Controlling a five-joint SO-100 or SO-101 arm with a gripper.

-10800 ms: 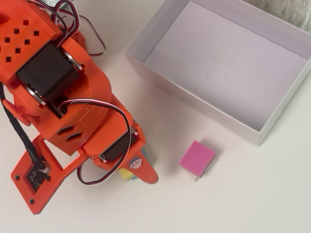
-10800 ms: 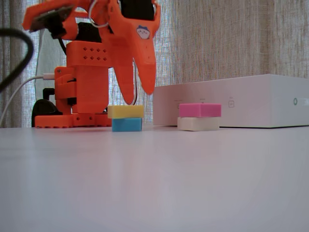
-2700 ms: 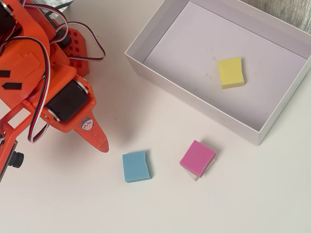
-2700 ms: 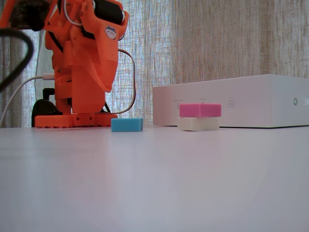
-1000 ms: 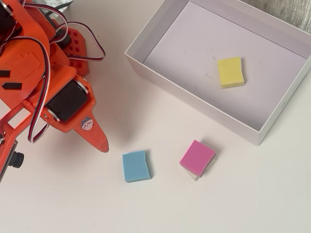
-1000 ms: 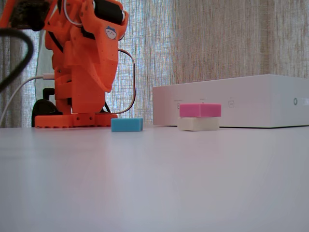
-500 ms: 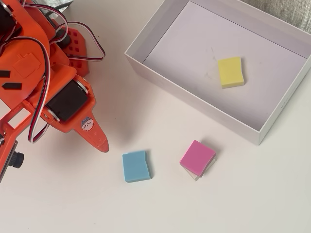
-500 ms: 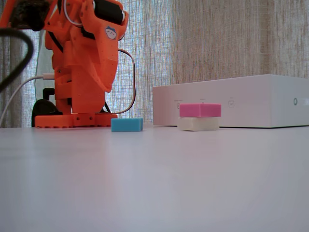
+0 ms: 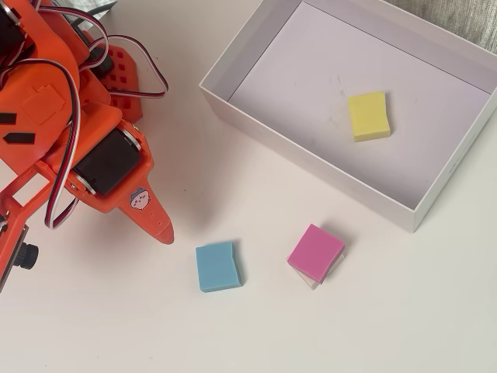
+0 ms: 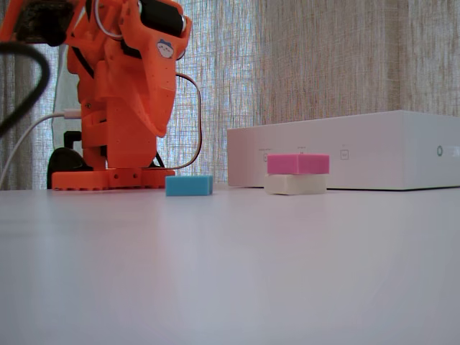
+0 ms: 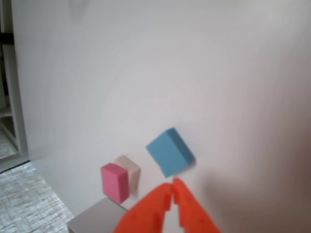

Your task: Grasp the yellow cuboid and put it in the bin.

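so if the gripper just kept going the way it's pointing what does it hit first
Most likely the blue block, just ahead of the shut gripper in the wrist view. It could instead reach bare table short of it; depth is unclear.

Arm (image 9: 70,124) raised, jaws closed, empty, tips touching.

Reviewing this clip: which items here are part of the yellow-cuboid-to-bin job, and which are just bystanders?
Part of the job:
- yellow cuboid, already lying on the bin floor
- bin, white box with low walls
- gripper, fingertips together, holding nothing

Just lying about:
- blue block, alone on the table
- pink block, stacked on a white block
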